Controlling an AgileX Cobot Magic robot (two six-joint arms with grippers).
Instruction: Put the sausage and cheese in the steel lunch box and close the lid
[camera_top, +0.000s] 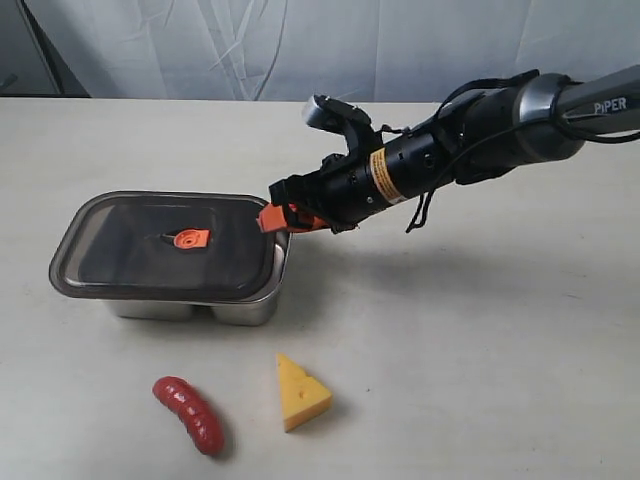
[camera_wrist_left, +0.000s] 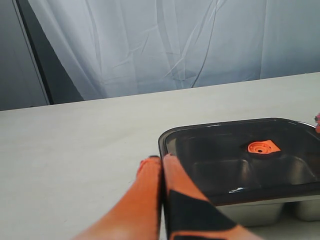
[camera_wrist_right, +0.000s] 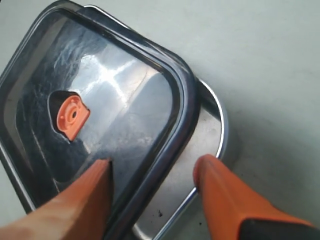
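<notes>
The left pincer (camera_wrist_left: 162, 160) is shut, holding nothing. The lid (camera_top: 130, 252) sits crooked on the steel lunch box (camera_top: 245, 305), on the left side of the table (camera_top: 480, 330). The sausage (camera_top: 190, 413) and the cheese (camera_top: 300, 392) lie near the front edge, not packed yet. The right pincer (camera_wrist_right: 152, 165) stands wide around the lid's rim; nothing is done

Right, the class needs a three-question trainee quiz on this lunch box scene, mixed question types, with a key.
1. True or false: the cheese lies inside the steel lunch box.
2. Which gripper's open fingers straddle the edge of the lid? A left, B right.
3. Fill in: the sausage lies on the ____.
Key: 1 false; 2 B, the right gripper; 3 table.
</notes>
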